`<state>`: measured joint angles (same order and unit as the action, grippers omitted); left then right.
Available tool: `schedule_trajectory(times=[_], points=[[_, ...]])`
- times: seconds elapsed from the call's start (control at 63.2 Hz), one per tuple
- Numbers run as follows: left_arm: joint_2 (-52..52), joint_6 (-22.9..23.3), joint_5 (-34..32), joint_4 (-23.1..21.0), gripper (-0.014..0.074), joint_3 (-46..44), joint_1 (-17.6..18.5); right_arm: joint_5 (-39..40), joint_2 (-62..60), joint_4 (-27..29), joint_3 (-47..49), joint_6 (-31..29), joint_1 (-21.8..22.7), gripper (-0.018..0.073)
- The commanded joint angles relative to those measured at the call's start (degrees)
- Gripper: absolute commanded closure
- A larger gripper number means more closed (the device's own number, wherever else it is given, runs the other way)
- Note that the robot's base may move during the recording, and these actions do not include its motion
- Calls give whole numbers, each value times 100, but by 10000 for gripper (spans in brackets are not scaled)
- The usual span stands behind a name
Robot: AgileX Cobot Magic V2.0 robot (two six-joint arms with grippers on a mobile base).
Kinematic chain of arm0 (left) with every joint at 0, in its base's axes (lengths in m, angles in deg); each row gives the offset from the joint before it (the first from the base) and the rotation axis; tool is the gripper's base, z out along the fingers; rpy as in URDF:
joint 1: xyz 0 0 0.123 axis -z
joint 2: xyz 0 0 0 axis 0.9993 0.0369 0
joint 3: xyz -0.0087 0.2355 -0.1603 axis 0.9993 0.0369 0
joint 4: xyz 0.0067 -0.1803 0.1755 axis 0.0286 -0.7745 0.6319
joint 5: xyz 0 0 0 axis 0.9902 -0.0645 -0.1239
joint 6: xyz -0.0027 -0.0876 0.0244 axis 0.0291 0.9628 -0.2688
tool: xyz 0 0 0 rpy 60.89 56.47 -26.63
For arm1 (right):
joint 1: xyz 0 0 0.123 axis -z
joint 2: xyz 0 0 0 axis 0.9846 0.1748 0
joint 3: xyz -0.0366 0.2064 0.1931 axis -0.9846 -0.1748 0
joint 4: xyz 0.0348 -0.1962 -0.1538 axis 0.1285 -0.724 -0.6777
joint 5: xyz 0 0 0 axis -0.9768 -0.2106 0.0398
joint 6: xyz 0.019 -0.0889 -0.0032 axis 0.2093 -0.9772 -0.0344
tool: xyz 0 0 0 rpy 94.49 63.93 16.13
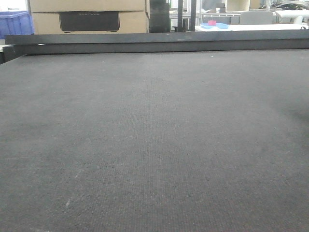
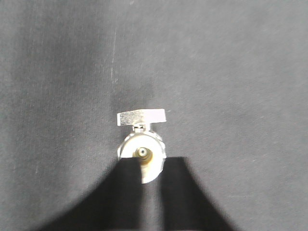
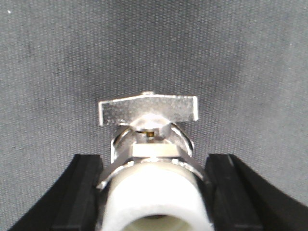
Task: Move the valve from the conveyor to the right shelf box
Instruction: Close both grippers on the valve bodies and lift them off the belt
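From the front, only the conveyor (image 1: 154, 145) is seen: a dark woven belt filling the view, closed off at the far side by its black edge rail (image 1: 159, 41). No valve, hand or shelf box is seen here. Beyond the rail a cardboard box (image 1: 43, 21) and a blue crate (image 1: 14, 24) are made out at far left, and a blue tray (image 1: 215, 25) just right of centre.

Over to the left wrist view, where a valve (image 2: 142, 144) is found on or just over the belt, with its flat butterfly handle (image 2: 141, 117) at the far end. The left hand (image 2: 150, 168) is shown only as two dark fingers (image 2: 125, 197). The valve's pale near end is framed in the narrow slot between them. Whether it is being pinched or merely covered cannot be told.

Now the right wrist view, where a valve (image 3: 149, 144) is seen close up. Its butterfly handle (image 3: 148, 109) is at the far end and its white near end (image 3: 154, 207) is turned to the camera. The right hand (image 3: 154, 161) is clamped on it, with black fingers (image 3: 79, 192) pressed to both flanks of the body. Whether this is the same piece as in the left view cannot be settled.

The grasp is judged made and little more. Belt is seen behind the valve, so the carry to the right shelf box and the release are judged still to be done.
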<state>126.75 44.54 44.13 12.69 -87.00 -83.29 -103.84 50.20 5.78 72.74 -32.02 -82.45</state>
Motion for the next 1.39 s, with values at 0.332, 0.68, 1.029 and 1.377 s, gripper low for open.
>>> schedule_trajectory(times=[0.332, 0.68, 1.029, 1.377], points=[[846, 30, 167, 67, 100, 0, 9, 114, -3, 107, -3, -20, 11, 722], [924, 30, -637, 56, 100, 795, 9, 191, -3, 107, -3, -20, 11, 722], [924, 30, -758, -12, 100, 795, 9, 191, -3, 107, -3, -20, 11, 722], [1127, 30, -742, -12, 100, 795, 9, 225, -3, 107, -3, -20, 11, 722]])
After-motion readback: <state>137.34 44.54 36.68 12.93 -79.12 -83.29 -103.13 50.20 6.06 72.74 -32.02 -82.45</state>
